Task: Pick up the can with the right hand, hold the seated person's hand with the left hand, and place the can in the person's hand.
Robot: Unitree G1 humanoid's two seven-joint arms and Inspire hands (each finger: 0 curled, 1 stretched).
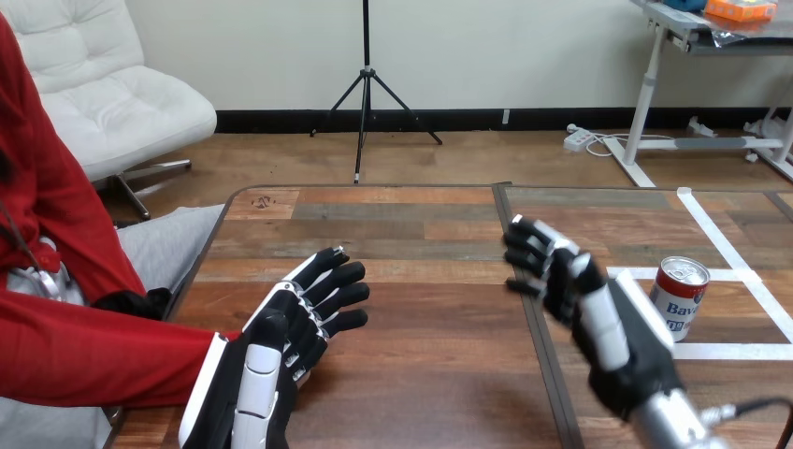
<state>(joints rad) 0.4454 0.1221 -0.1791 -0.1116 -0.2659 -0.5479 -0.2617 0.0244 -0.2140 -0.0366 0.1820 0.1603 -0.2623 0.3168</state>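
Note left hand spread and empty at near edge of table, right hand relaxed and empty just beside upright drink can in taped square; judge can light, thin-walled, slick, dentable, best wrapped round mid-body, not rim.

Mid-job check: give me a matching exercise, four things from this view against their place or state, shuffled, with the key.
Things:
1 can
2 left hand
3 right hand
4 red sleeve

Places or states:
A fingers straight, over the left part of the table
B at the table's left edge
C upright inside the white tape square
D just left of the can, holding nothing

Pairs: 1-C, 2-A, 3-D, 4-B
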